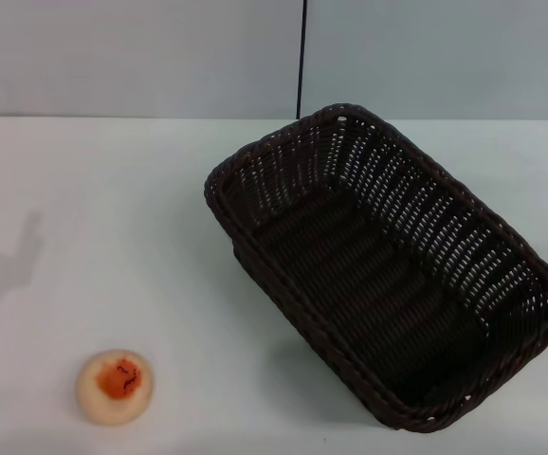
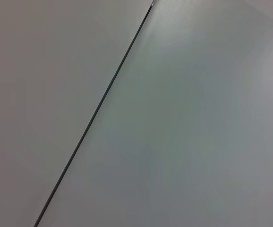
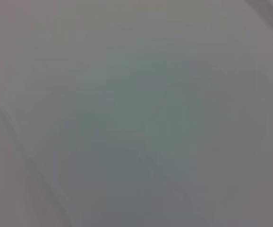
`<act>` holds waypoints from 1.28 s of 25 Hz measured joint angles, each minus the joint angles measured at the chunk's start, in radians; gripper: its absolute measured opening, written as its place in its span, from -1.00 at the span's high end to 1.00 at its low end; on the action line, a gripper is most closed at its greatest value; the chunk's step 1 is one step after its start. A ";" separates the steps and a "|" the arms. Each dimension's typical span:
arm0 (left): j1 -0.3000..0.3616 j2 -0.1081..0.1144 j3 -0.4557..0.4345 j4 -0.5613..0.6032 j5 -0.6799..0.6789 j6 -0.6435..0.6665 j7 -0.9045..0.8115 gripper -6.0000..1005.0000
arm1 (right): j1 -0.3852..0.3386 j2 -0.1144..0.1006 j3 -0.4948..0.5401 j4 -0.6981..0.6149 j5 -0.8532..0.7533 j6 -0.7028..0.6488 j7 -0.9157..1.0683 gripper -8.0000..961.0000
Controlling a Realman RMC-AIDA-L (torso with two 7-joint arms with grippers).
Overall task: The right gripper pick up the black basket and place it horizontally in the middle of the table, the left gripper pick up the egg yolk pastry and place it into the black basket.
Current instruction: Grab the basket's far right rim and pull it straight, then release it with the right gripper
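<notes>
The black basket (image 1: 388, 275) lies on the white table (image 1: 113, 209), right of centre, set diagonally from far middle to near right, open side up and empty. The egg yolk pastry (image 1: 114, 385) sits on the table at the near left, apart from the basket. Neither gripper shows in the head view. The left wrist view shows only a plain grey surface with a thin dark seam (image 2: 94, 113). The right wrist view shows only a blurred grey surface.
A grey wall (image 1: 132, 57) with a vertical dark seam (image 1: 302, 57) stands behind the table's far edge. A faint shadow (image 1: 9, 246) falls on the table at the far left.
</notes>
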 joint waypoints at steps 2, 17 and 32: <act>0.000 -0.001 0.000 -0.001 0.000 0.000 0.000 -0.36 | 0.010 -0.007 -0.014 -0.050 -0.070 -0.023 0.057 -0.14; 0.010 -0.002 0.000 -0.001 0.002 0.000 0.000 -0.36 | 0.214 -0.090 -0.078 -0.527 -0.798 -0.347 0.517 -0.49; 0.017 -0.005 0.005 -0.002 0.002 -0.010 0.000 -0.36 | 0.351 -0.105 -0.307 -0.428 -1.030 -0.333 0.552 -0.49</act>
